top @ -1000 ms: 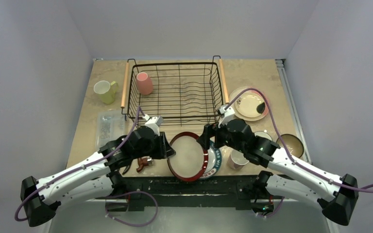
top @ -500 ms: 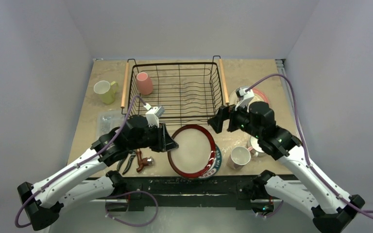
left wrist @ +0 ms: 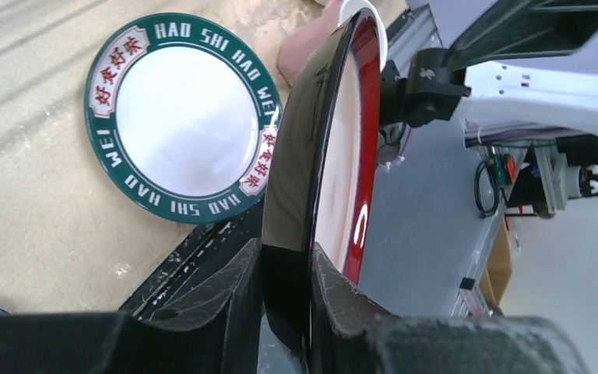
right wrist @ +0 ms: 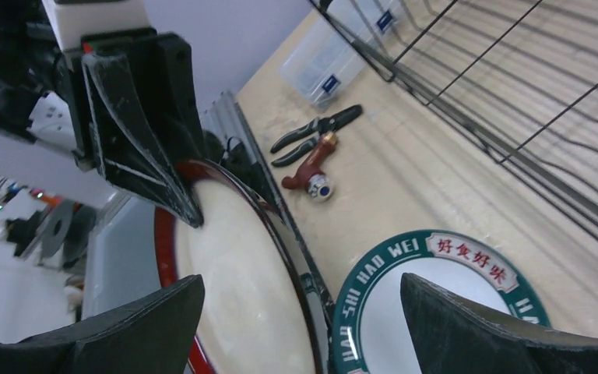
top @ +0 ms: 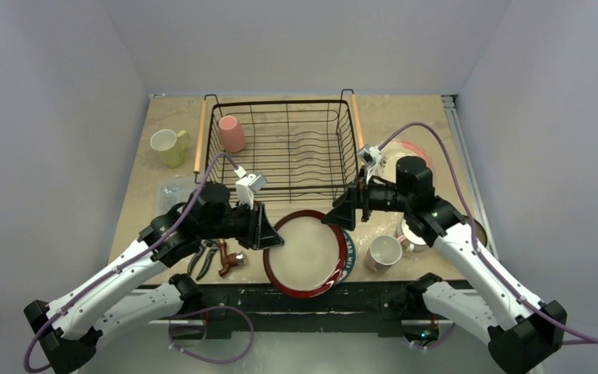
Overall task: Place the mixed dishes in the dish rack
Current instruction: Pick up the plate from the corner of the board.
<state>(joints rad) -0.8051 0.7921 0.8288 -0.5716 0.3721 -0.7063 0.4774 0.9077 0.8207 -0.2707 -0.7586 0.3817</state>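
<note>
My left gripper [top: 269, 234] is shut on the left rim of the glossy red plate [top: 305, 253], held tilted above the table's near edge. In the left wrist view the plate [left wrist: 335, 148] shows edge-on, pinched at the gripper [left wrist: 286, 253]. My right gripper [top: 341, 212] is open beside the plate's upper right rim, apart from it. The right wrist view has its jaws wide [right wrist: 302, 288] over the plate [right wrist: 233, 265]. The dish rack [top: 280, 148] holds a pink mug [top: 231, 133].
A green-rimmed plate [top: 349, 259] lies under the red one. A mug [top: 384, 252] stands at the front right. A yellow-green mug [top: 170, 146] is left of the rack. The arm partly covers a cream plate [top: 405, 160]. Pliers [top: 202, 257], a red-handled tool [top: 230, 261] and a clear box [top: 173, 199] lie left.
The right gripper has opened a little more and risen, staying beside the red plate's right rim. The left gripper keeps its hold, and the plate has been lifted higher.
</note>
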